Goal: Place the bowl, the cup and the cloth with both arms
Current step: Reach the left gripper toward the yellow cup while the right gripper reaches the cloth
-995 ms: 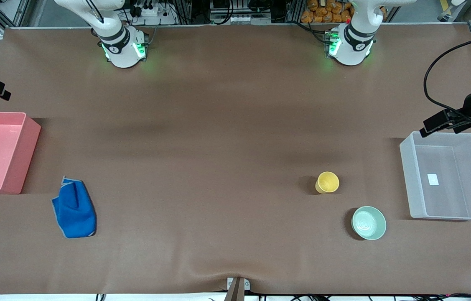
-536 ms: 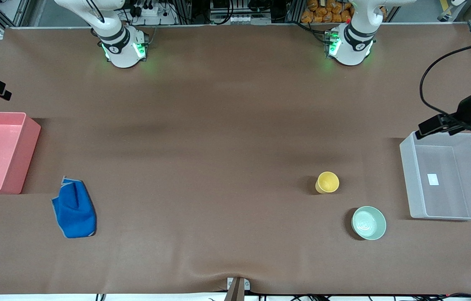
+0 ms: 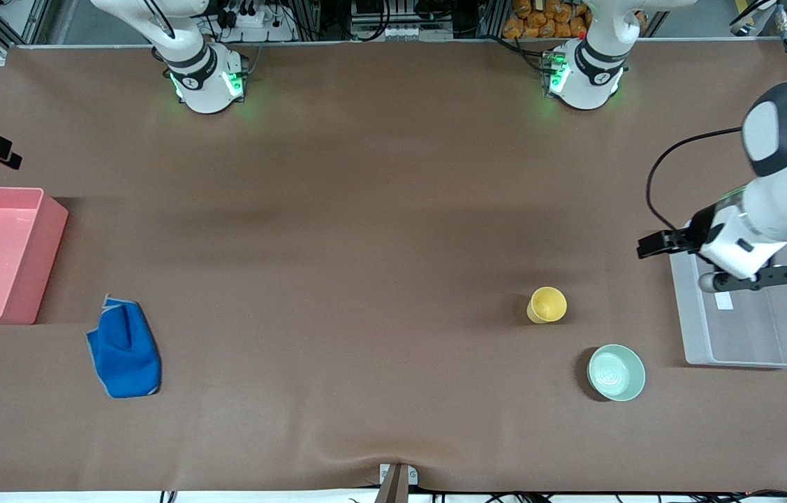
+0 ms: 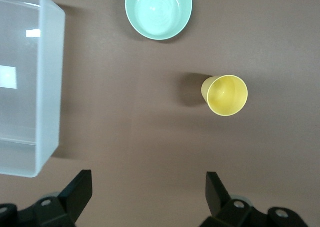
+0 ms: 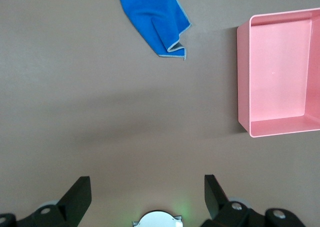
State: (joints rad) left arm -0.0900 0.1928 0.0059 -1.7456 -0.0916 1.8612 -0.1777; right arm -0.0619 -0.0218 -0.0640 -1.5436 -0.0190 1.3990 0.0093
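The mint-green bowl (image 3: 616,372) stands upright on the brown table, nearer to the front camera than the yellow cup (image 3: 547,304). Both show in the left wrist view, the bowl (image 4: 158,9) and the cup (image 4: 226,95). My left gripper (image 3: 742,279) is open and empty (image 4: 149,187), up over the clear bin's rim on the side toward the cup. The blue cloth (image 3: 124,349) lies crumpled toward the right arm's end and shows in the right wrist view (image 5: 152,19). My right gripper (image 5: 145,189) is open and empty, high above the table by its own base; the front view shows its fingers at the far left edge.
A pink bin (image 3: 51,230) stands empty at the right arm's end, beside the cloth; it also shows in the right wrist view (image 5: 243,77). A clear bin (image 3: 749,328) with a small white label stands at the left arm's end, also in the left wrist view (image 4: 47,87).
My left arm has swung in from the table's end, over the clear bin toward the cup. Bowl, cup and cloth have not moved.
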